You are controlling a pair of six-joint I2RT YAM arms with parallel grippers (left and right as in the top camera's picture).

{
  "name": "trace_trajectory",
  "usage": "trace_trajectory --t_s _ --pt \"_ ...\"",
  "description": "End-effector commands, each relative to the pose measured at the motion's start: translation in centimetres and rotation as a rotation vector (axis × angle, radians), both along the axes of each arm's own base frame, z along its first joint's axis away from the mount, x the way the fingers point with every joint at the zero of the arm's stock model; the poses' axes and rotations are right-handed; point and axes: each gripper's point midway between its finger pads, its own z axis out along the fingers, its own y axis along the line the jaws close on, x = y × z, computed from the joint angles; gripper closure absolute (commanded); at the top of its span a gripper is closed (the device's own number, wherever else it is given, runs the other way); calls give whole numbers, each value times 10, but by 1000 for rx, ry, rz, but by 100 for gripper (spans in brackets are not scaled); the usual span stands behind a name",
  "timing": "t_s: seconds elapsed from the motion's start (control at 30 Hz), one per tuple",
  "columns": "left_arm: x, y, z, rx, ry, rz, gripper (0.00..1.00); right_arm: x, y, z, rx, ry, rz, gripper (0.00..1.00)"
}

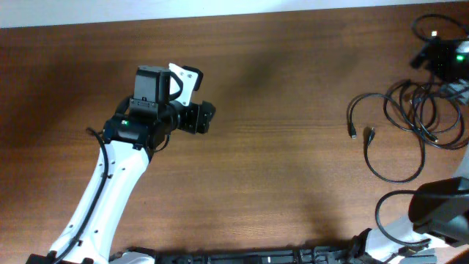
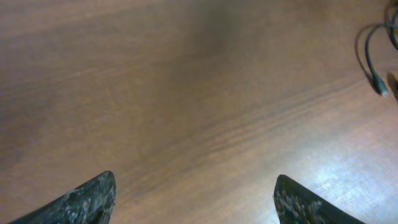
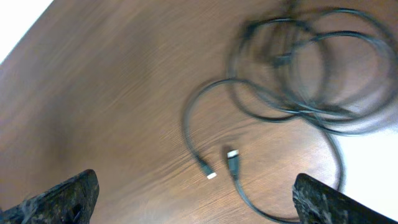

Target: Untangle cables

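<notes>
i see the cables (image 1: 410,121) bunched at the far right side of the table (image 1: 278,176) in the overhead view, several thin black loops lying over one another. two loose ends reach out leftward from the bundle and finish side by side, close but apart, each with a small plug (image 1: 353,134).

my left gripper (image 1: 207,117) sits over bare wood on the left half of the table, well apart from the cables. in its wrist view the left gripper (image 2: 196,205) is spread wide, one dark finger (image 2: 87,202) at each lower corner with only wood grain between them. one cable end curves in at the upper right corner of that view.

through the right wrist camera the right gripper (image 3: 193,202) is also spread wide and grips nothing. the tangle (image 3: 311,68) lies ahead of it, blurred, so i cannot tell how the loops cross. the two plug ends (image 3: 211,175) lie on the wood between the fingers' line and the tangle, touched by neither finger.
</notes>
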Motion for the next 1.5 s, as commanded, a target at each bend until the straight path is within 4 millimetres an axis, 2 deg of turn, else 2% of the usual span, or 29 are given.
trace_trajectory --t_s 0.0,0.07,0.13,0.23,0.27,0.33,0.37,0.43,0.47,0.67,0.73,0.8,0.87,0.97,1.1,1.2,1.23,1.33,1.47 --pt "15 29 8 119 -82 124 20 18 70 -18 -5 1 323 1" --pt "22 57 6 204 -90 280 19 23 105 -28 -26 5 453 1" --pt "25 63 -1 229 -76 316 18 22 134 -39 -57 27 563 2" --pt "20 64 -26 257 13 313 18 8 151 -53 -102 111 611 1" --pt "13 67 -40 261 78 337 14 -1 155 -58 -87 152 622 1" --pt "-3 74 -59 270 191 385 12 -21 155 -65 -53 234 610 1" --pt "-16 79 -69 290 264 398 11 -37 155 -67 -32 297 610 2" --pt "-40 82 -77 311 365 382 10 -62 156 -69 2 396 613 1" --pt "-53 77 -81 268 437 357 9 -71 156 -68 14 431 614 1" --pt "-93 89 -86 157 662 393 6 -98 155 -68 31 514 614 1" --pt "-102 97 -85 155 708 433 4 -108 155 -79 19 478 613 1" --pt "-109 98 -83 147 719 439 3 -119 156 -92 2 407 590 1" --pt "-115 98 -80 143 707 440 1 -121 156 -97 -20 323 565 1" --pt "-128 100 -72 116 610 447 1 -121 156 -93 -79 136 555 1" --pt "-128 120 -44 100 257 536 1 -129 156 -77 -145 -70 541 1" --pt "-135 122 -16 19 -2 548 1 -141 153 -54 -212 -222 518 1" --pt "-140 123 -6 -11 -97 552 1 -147 152 -39 -242 -312 507 1" --pt "-149 128 8 -34 -214 570 1 -162 147 -11 -307 -447 473 1" --pt "-143 128 21 -56 -272 568 1 -167 148 -4 -315 -481 470 1"
